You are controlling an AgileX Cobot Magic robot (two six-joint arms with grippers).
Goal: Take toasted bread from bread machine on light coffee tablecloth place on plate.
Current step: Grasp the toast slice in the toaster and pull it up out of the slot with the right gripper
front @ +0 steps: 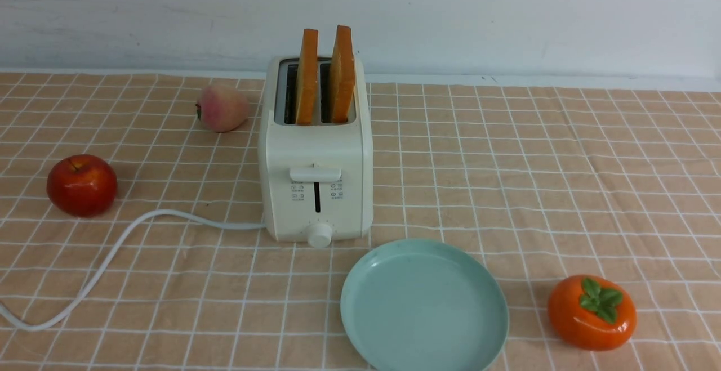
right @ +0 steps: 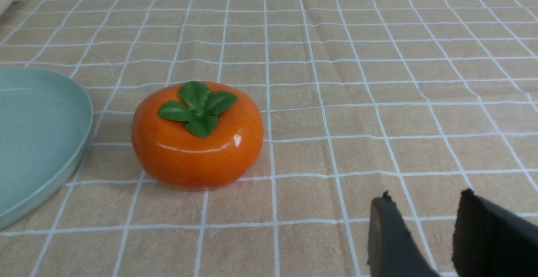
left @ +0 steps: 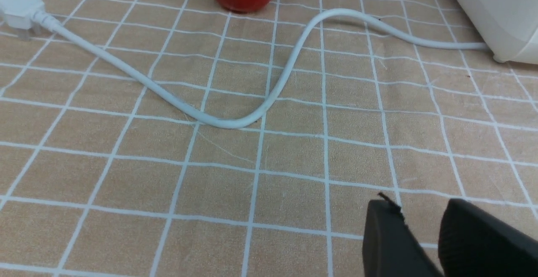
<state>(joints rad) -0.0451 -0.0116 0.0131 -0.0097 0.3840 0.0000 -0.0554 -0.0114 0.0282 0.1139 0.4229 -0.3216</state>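
Note:
Two slices of toasted bread (front: pixel 307 78) (front: pixel 342 75) stand upright in the slots of the cream-white bread machine (front: pixel 315 157), which sits mid-table on the light coffee tablecloth (front: pixel 507 162). In front of it, a little to the right, lies the pale teal plate (front: pixel 422 306) with nothing on it. Neither arm shows in the front view. My left gripper (left: pixel 418 204) hovers open over bare cloth, with the bread machine's corner (left: pixel 500 12) ahead of it. My right gripper (right: pixel 425 197) is also open over cloth, and the plate's rim (right: pixel 63 172) lies left of the persimmon.
The white cord (front: pixel 112 253) curves left from the bread machine and ends in a plug (left: pixel 19 10). A red apple (front: pixel 81 185) sits at the left and a peach (front: pixel 222 107) behind it. An orange persimmon (front: pixel 591 312) lies right of the plate.

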